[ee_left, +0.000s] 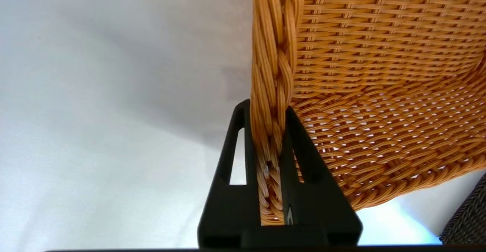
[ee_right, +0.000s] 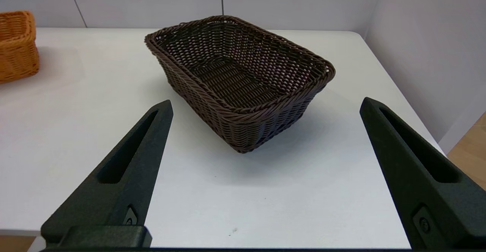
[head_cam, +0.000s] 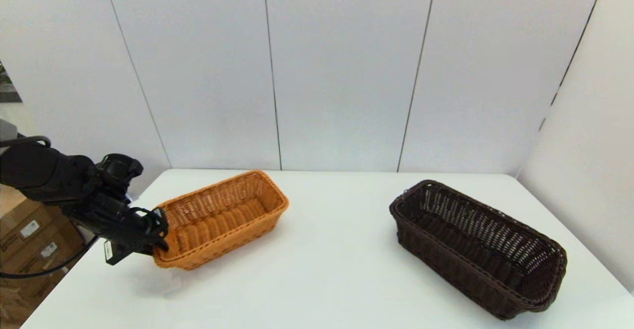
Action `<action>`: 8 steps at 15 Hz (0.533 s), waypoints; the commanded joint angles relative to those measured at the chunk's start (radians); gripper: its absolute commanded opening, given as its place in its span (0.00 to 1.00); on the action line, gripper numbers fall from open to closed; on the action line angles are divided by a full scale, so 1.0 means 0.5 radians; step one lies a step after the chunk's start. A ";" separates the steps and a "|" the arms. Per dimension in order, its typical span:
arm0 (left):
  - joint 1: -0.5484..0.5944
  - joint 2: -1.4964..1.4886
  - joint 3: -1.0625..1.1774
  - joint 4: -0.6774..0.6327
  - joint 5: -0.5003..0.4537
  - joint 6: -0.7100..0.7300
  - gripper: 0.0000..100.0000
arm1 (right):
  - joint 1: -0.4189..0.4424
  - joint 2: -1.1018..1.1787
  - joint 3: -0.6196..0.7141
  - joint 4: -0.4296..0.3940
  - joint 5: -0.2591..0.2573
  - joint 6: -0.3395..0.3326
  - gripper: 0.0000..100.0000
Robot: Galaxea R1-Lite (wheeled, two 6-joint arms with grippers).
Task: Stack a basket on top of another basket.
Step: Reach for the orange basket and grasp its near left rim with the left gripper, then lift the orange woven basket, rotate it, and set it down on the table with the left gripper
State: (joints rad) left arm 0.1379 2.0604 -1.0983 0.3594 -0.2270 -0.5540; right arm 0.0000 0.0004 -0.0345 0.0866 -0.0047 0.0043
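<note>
The orange-tan basket lies at the table's left, its long side running away from me. My left gripper is shut on the braided rim at its near short end, and in the left wrist view that rim sits pinched between the two fingers. The held end seems slightly raised, with a shadow under it. The dark brown basket rests on the table's right half, untouched. In the right wrist view my right gripper is open, short of the dark basket and holding nothing. That arm is out of the head view.
The white table has a bare stretch between the two baskets. Cardboard boxes stand off its left edge, below my left arm. White wall panels close the back and right, and the dark basket lies near the right edge.
</note>
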 commanded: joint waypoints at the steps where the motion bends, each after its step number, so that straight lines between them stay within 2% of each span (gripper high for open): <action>1: 0.000 0.006 0.000 0.008 -0.003 0.013 0.00 | 0.000 -0.001 0.001 0.002 0.000 0.001 1.00; 4: 0.007 -0.016 0.003 0.008 -0.107 0.016 0.00 | 0.000 -0.001 0.001 0.002 0.000 0.001 1.00; 8: 0.074 -0.086 0.003 0.011 -0.411 0.025 0.00 | 0.000 -0.001 0.001 0.002 0.000 0.001 1.00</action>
State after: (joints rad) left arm 0.1572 2.0383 -1.0972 0.3628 -0.3857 -0.5417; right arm 0.0000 0.0004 -0.0345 0.0870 -0.0047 0.0047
